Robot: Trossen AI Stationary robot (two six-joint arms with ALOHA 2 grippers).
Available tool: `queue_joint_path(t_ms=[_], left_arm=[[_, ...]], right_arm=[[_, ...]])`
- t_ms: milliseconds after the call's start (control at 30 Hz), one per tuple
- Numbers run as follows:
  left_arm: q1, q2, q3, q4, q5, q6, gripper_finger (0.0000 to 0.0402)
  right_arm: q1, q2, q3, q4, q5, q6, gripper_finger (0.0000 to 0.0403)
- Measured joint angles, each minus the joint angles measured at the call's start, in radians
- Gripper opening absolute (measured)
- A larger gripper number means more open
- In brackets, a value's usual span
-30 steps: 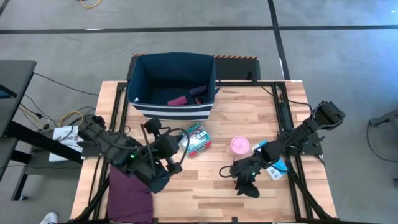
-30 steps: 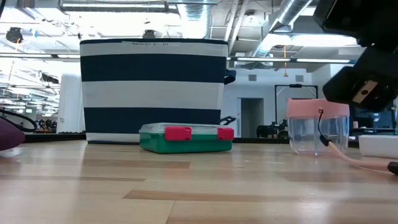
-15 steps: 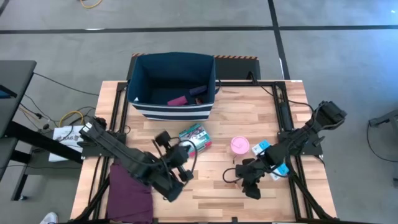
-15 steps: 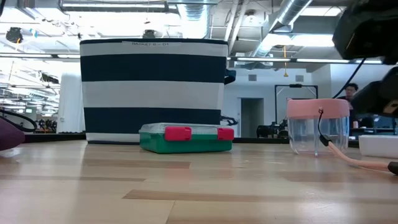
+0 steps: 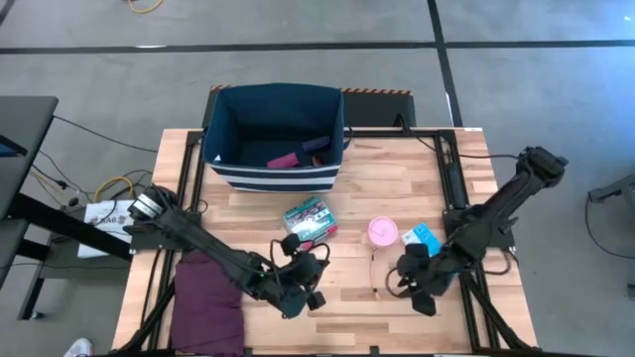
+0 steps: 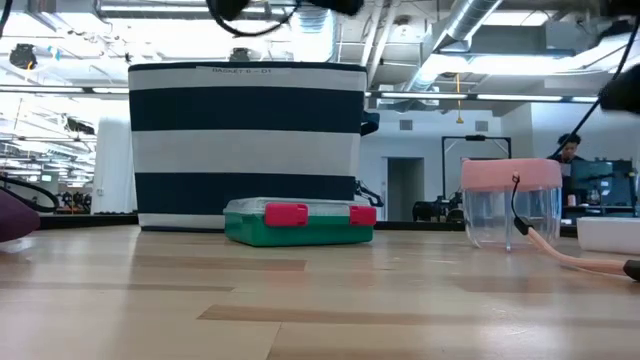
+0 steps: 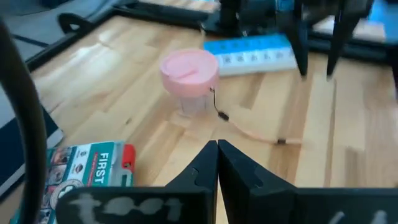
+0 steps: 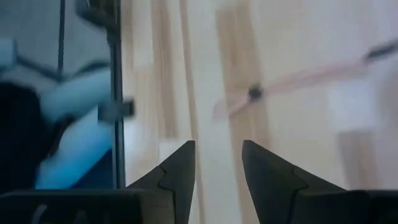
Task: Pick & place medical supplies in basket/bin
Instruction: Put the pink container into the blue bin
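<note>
The navy, white-striped bin [image 5: 275,134] stands at the table's far side with a magenta roll [image 5: 283,160] and a purple roll [image 5: 316,146] inside. The green-red packet [image 5: 310,220] lies flat in front of it. The pink tub [image 5: 383,232] stands upright to its right, its thin cord [image 7: 249,132] trailing on the wood. The blue-white pill strip [image 5: 422,238] lies just right of the tub. My left gripper [image 5: 316,270] is shut and empty, near side of the packet, pointing toward the tub [image 7: 188,70]. My right gripper [image 5: 409,285] is open and empty [image 8: 217,149], near side of the pill strip.
A folded purple cloth [image 5: 206,312] lies at the near left corner under my left arm. Black frame rails [image 5: 451,178] run along the table's sides. Bare wood lies between the two grippers and along the near edge. In the low view the packet [image 6: 298,222] sits before the bin [image 6: 247,145].
My left gripper has come down and swung toward the table's right and near edge, past the packet, staying shut. My right gripper has drawn back toward the right edge and risen a little, leaving the low view. No object has moved.
</note>
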Motion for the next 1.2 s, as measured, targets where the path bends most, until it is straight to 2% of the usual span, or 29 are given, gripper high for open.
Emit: queue_joint_path(t_ms=[100,200,333,500,733,900,967,1100,1200], left_arm=[[0.021,0.000,-0.029,0.010,0.058,0.027,0.0000],[0.036,0.000,-0.052,0.014,0.108,0.016,0.0003],[0.041,0.000,-0.058,0.016,0.135,0.015,0.0023],[0.042,0.000,-0.058,0.041,0.116,0.036,0.0053],[0.042,0.000,-0.058,0.027,0.135,0.015,0.0072],[0.042,0.000,-0.058,0.028,0.135,0.016,0.0074],[0.042,0.000,-0.058,0.028,0.135,0.015,0.0074],[0.040,0.000,-0.058,0.027,0.135,0.012,0.0074],[0.038,0.000,-0.058,0.027,0.143,0.013,0.0074]], right_arm=[[0.063,-0.035,0.000,-0.003,0.195,-0.004,0.0128],[0.114,-0.032,0.000,0.000,0.271,0.000,0.0128],[0.131,0.022,0.000,0.059,0.268,-0.049,0.0130],[0.075,0.117,0.000,0.182,0.318,-0.151,0.0127],[0.013,0.203,0.000,0.178,0.188,-0.153,0.0144],[-0.004,0.220,0.000,0.160,0.200,-0.142,0.0178],[-0.024,0.234,0.000,0.150,0.263,-0.093,0.0191],[-0.058,0.274,0.001,0.141,0.453,0.146,0.0207],[-0.069,0.321,0.000,0.142,0.468,0.261,0.0209]])
